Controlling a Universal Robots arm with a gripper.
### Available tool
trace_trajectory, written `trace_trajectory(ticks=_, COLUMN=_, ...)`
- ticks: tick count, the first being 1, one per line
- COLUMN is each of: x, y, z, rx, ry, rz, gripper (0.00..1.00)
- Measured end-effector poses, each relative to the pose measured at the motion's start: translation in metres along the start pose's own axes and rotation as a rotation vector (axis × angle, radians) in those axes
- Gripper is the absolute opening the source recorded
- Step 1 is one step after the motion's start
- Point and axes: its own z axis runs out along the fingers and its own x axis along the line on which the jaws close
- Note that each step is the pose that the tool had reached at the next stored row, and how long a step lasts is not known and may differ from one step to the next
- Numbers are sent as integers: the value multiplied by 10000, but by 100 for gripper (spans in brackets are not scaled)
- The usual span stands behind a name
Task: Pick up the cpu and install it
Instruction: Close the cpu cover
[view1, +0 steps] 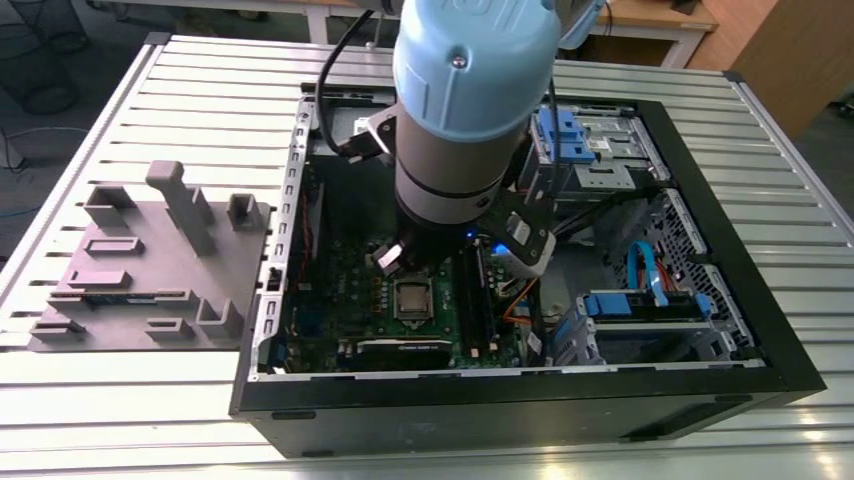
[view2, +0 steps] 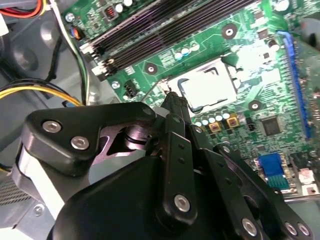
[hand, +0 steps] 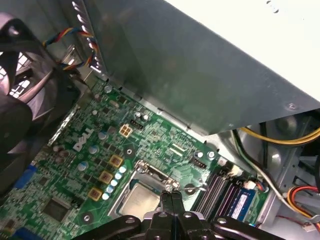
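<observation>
While hanging low inside the open computer case, poised over the green circuit board on a pale blue arm. Gripper with fingers pressed together tip to tip, nothing visibly clamped between them. Cpu seated flat in its socket near the board's middle, silver top up, just beside the long black memory slots. Fingertips just over the socket's edge, next to a thin metal lever; touching or not, cannot tell. White maker's lettering printed on bare green board, away from the socket.
</observation>
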Motion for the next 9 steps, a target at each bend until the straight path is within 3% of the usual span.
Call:
trace_trajectory(ticks=5, x=3, y=2, z=1, rx=406, ry=262, rz=-9, gripper=11)
trace_trajectory(ticks=6, x=2, y=1, z=1, rx=442, ry=285, rz=-10, gripper=11)
trace_trajectory(ticks=9, x=3, y=1, z=0, rx=446, ry=287, rz=-10, gripper=11)
